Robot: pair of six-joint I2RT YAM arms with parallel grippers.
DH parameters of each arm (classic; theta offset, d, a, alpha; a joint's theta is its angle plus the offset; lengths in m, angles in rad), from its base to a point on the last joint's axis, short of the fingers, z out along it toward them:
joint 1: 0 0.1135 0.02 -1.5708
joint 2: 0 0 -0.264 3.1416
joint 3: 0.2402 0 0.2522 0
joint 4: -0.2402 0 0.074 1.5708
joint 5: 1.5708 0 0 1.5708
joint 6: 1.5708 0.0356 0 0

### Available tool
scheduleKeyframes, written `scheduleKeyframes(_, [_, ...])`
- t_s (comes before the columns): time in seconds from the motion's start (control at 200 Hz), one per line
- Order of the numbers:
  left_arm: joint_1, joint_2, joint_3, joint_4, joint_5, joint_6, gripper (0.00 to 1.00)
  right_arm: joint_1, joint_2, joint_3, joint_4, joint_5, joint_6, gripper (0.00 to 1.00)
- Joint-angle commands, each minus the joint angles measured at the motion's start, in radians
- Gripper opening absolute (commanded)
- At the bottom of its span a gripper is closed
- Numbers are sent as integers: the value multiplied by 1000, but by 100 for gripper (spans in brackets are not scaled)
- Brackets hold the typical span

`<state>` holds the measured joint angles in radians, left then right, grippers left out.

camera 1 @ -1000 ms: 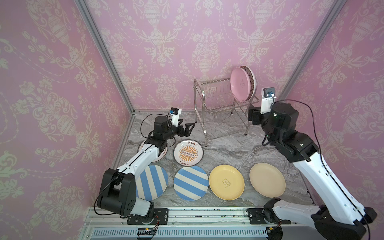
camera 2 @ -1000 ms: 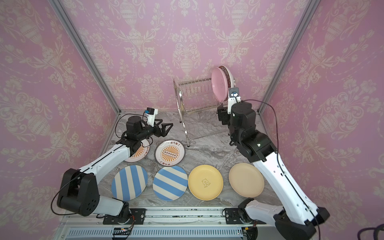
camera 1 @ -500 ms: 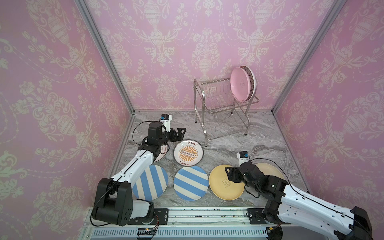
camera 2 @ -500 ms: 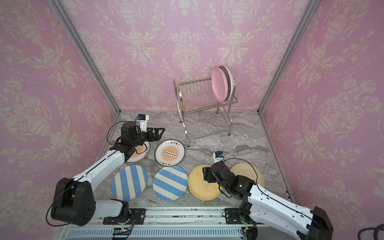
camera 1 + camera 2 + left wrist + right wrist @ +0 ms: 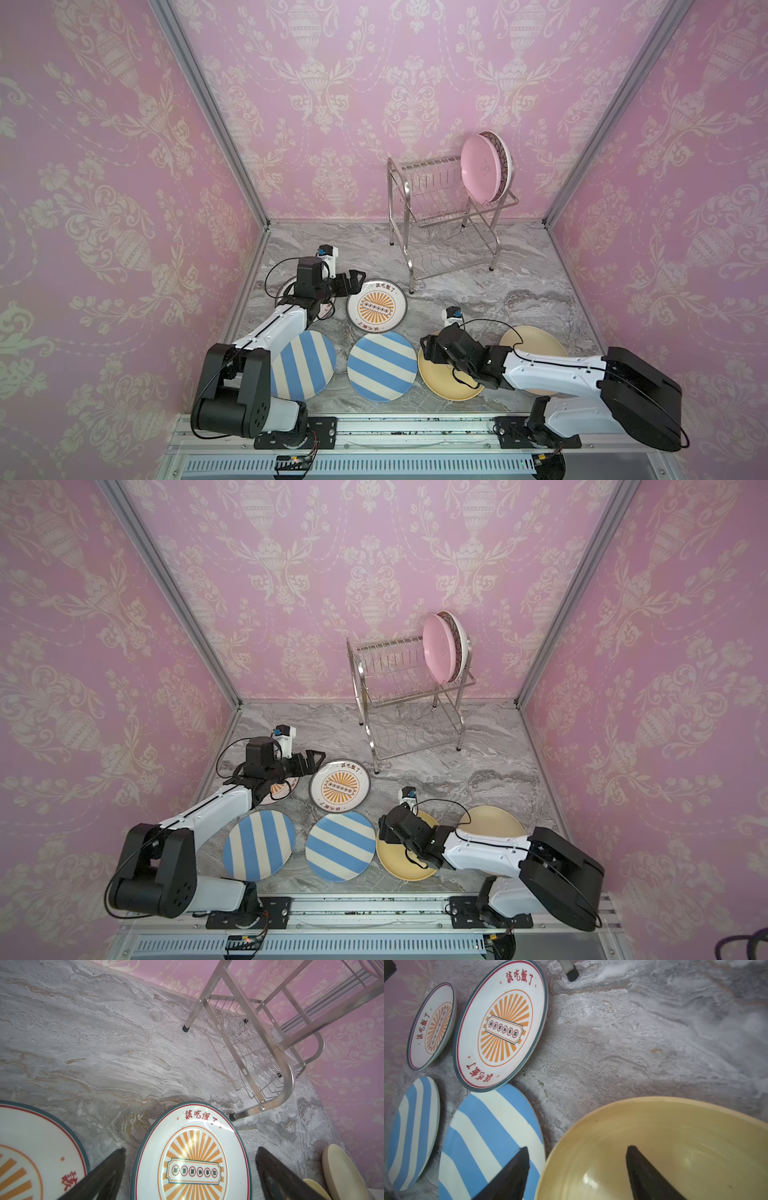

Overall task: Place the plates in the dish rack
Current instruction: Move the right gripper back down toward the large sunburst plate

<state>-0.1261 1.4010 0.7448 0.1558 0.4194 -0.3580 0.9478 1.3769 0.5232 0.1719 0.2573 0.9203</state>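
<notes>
The dish rack (image 5: 451, 216) (image 5: 409, 700) stands at the back with a pink plate (image 5: 480, 168) and a dark scale-patterned plate (image 5: 506, 160) upright on its upper tier. My left gripper (image 5: 353, 279) (image 5: 190, 1149) is open, its fingers either side of a sunburst plate (image 5: 376, 305) (image 5: 191, 1167) lying flat. My right gripper (image 5: 428, 351) (image 5: 578, 1147) is open astride the yellow plate's (image 5: 444, 380) (image 5: 675, 1147) left rim, one finger over the neighbouring striped plate (image 5: 382, 365) (image 5: 488, 1136). The beige plate (image 5: 534, 345) lies partly under the right arm.
A second sunburst plate (image 5: 31, 1147) (image 5: 431, 1024) lies mostly hidden under the left arm, near the left wall. Another striped plate (image 5: 303, 363) (image 5: 411, 1130) lies at the front left. The rack's lower tier (image 5: 255, 1059) holds nothing. Marble floor (image 5: 519, 282) lies between rack and plates.
My right arm swung down from the rack to the yellow plate at the front. My left gripper dropped lower toward the sunburst plate.
</notes>
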Motion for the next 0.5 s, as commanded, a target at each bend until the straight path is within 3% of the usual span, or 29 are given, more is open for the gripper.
scheduleKeyframes(0.0, [7, -4, -39, 4, 1, 5, 99, -50, 90, 55, 236, -121, 37, 72])
scheduleKeyframes(0.1, [13, 9, -49, 9, 7, 2, 99, -95, 174, 94, 324, -199, 71, 68])
scheduleKeyframes(0.235, [17, 36, -53, 49, 47, -11, 99, -110, 234, 161, 298, -239, 64, 67])
scheduleKeyframes(0.495, [22, 24, -62, 74, 64, -13, 99, -106, 89, 163, -41, -152, 37, 67])
